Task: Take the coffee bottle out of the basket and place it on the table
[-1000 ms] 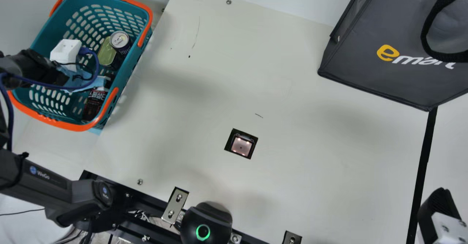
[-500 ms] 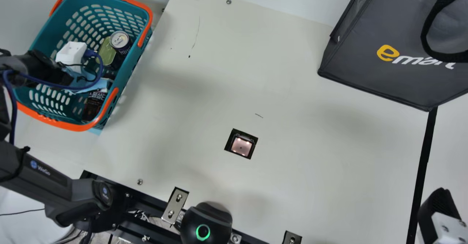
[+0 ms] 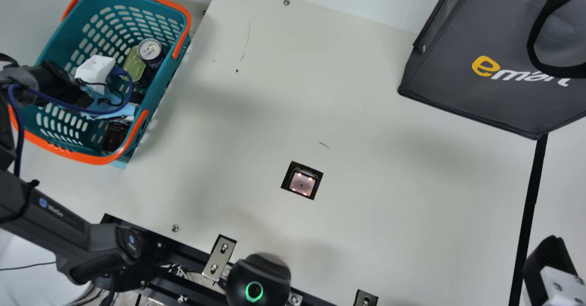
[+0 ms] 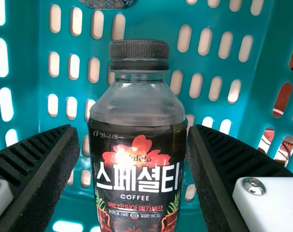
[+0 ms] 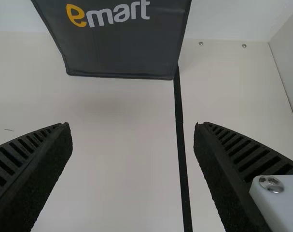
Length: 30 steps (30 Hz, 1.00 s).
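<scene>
The left gripper [image 3: 78, 96] gapes widely, gripping nothing, the coffee bottle [image 4: 137, 164] just ahead between its fingers; the right gripper [image 3: 549, 256] gapes empty.

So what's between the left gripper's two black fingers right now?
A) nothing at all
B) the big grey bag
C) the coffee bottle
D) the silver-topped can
C. The left gripper has one finger on each side of the coffee bottle, with the blue-green basket showing behind it.
</scene>
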### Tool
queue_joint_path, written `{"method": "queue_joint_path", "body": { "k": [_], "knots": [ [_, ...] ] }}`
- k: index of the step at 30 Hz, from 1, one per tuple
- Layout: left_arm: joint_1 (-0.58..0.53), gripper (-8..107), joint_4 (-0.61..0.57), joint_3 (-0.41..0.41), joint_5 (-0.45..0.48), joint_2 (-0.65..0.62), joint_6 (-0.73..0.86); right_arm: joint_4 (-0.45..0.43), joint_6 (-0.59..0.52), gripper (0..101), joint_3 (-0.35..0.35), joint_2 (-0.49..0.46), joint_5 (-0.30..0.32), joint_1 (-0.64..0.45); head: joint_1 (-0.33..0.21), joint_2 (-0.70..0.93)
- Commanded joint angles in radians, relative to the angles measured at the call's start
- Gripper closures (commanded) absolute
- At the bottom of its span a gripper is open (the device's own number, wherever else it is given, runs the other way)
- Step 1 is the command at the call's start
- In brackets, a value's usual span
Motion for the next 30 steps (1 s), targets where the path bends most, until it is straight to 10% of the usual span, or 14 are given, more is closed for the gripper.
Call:
{"method": "queue_joint_path", "body": {
  "k": [1, 30],
  "knots": [
    [0.001, 9, 0.004, -0.004, 0.004, -0.001, -0.001, 0.0, 0.0, 10, 0.0, 0.0, 0.0, 0.0, -0.026, 0.002],
    [-0.022, 9, 0.015, -0.105, 0.008, 0.001, -0.037, 0.0, 0.0, 10, 0.0, 0.0, 0.001, 0.0, -0.026, 0.002]
  ]
}}
